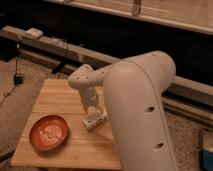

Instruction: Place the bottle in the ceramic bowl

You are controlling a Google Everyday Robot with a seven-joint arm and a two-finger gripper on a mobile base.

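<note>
the gripper [93, 111] is seen at frame centre, right at the bottle [96, 120], which lies on its side on the wooden table [52, 97]; whether it is held cannot be told. with a shallow hold the bottle could be rolled away or dropped short of the ceramic bowl [49, 133] at lower left. speckled floor [17, 107] and a dark ledge [50, 46] are seen beyond.

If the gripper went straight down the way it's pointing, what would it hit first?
Most likely the bottle, lying on its side right under the gripper, with the wooden table beneath it. Depth is unclear, so they may already touch.
</note>
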